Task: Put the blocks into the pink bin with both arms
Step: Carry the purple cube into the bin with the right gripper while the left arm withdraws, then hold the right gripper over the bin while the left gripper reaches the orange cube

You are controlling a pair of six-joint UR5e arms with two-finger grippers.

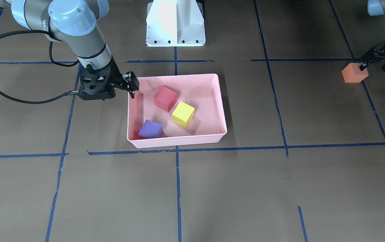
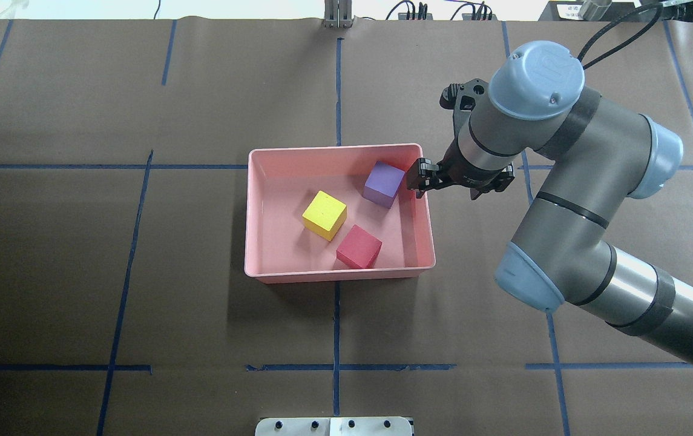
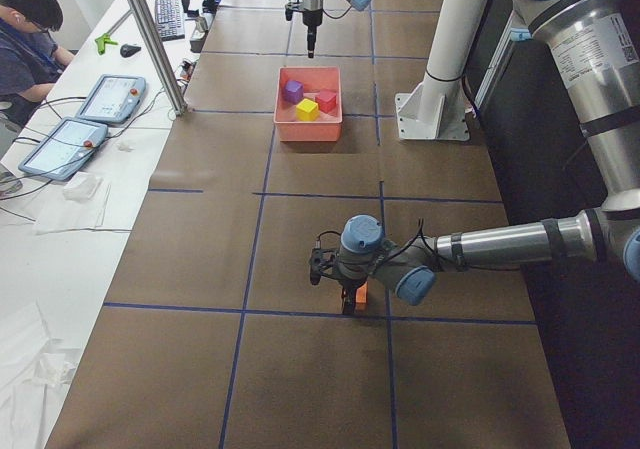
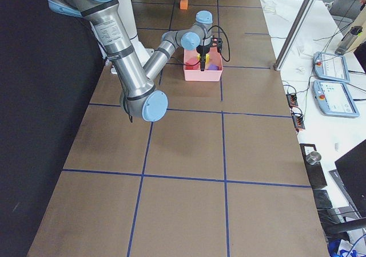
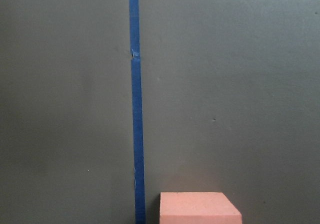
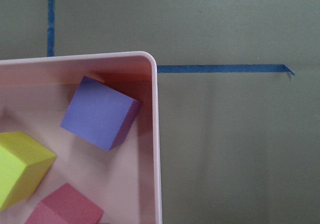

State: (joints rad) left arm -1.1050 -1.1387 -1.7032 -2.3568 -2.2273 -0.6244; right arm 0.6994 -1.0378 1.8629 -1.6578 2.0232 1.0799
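Pink bin (image 1: 179,141) sits centrally, within reach from both sides. Right gripper (image 1: 132,89) hangs empty over its rim near the purple block (image 1: 150,129); I cannot tell its jaw gap. Red block (image 1: 165,98) and yellow block (image 1: 183,114) lie inside too. Orange block (image 1: 354,73) rests well apart on the table (image 1: 212,195), left gripper (image 1: 363,65) at its corner, probably to fetch it; not gripped yet.

Right arm (image 1: 78,37) shows partial "Un".

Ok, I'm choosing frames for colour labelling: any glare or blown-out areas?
Front-facing view: the white pedestal base glares. Overhead view: the strip beyond the table is washed out. Right wrist view: even light on purple block and pink bin.
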